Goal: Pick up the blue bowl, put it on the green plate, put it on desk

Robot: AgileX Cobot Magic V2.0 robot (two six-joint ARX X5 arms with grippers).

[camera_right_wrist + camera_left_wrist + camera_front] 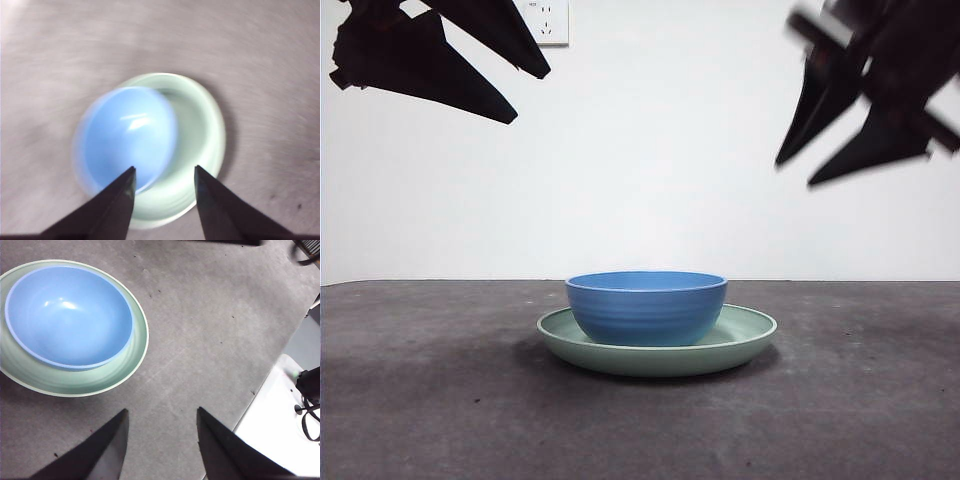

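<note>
Blue bowl (647, 307) sitting upright inside green plate (740, 338), off-centre per both wrist views, wall close to one side of plate rim. Plate flat on desk (430, 390), abt mid-desk, well clear of every edge seen. So bowl-on-plate looks done; no remaining step, judged from task: bowl stays on plate, on desk.

Right gripper (164, 172) high over the pair, jaws apart by a moderate gap, holding nothing; tips frame bowl's near rim. View smeared w/ motion blur. Prob the dark blurred shape at upper right in front view, but can't confirm from that view alone.

Left gripper (161, 415) also up off desk, beside plate, jaws apart, empty. Looks like waiting arm.

If bowl ever had to come off plate again, for a clean lift: one jaw inside bowl wall, one outside, on the side w/ most gap to plate rim, so outer jaw doesn't strike plate. Close on rim only, not plate. Straight up first, till bowl base clears plate rim, then sideways to bare desk. Risk: plate dragged or tipped if outer jaw wedges betw. bowl & rim.

Bowl: medium blue, matte, round, faint horiz. ridges on outer wall, paler rim line, soft highlights inside, empty. Narrower than plate.
Plate: pale sage green, wide, shallow, low raised rim.
Desk: dark grey-brown, mottled.
</note>
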